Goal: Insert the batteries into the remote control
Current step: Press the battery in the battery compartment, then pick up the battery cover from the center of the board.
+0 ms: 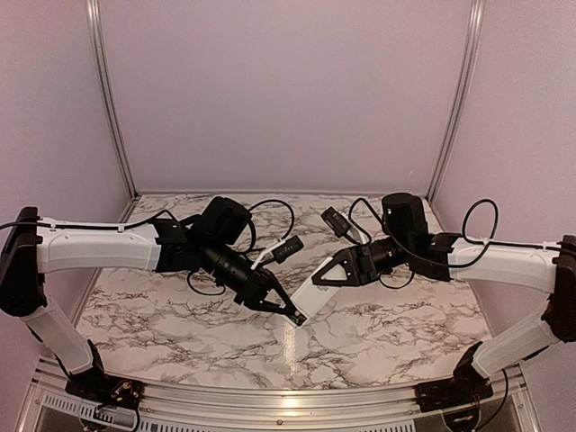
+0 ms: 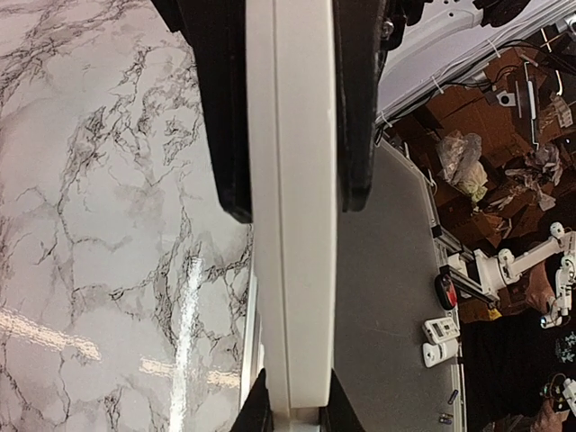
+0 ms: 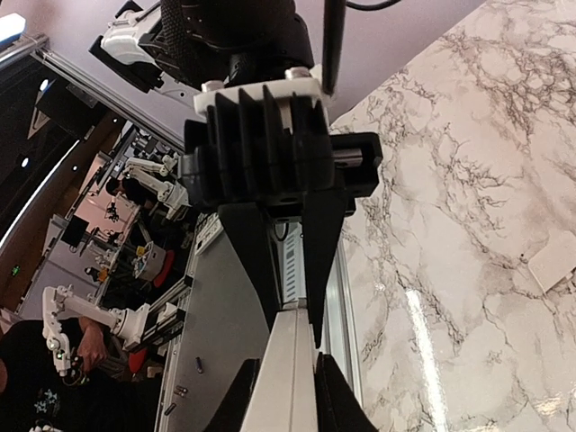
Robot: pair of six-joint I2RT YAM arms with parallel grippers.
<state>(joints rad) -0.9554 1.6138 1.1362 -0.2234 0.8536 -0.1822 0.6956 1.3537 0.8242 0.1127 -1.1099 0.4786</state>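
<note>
Above the marbled surface, both tools are pinching the remote control: left tool from 9 o'clock, right tool from 3. Left wrist: the remote is showing edge-on, faces hidden. Right wrist: a white flat piece is lying at 3 o'clock, cut off.

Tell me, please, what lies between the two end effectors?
The white remote control bridges that gap, the left end effector gripping one end and the right end effector the other; the top view shows it.
</note>
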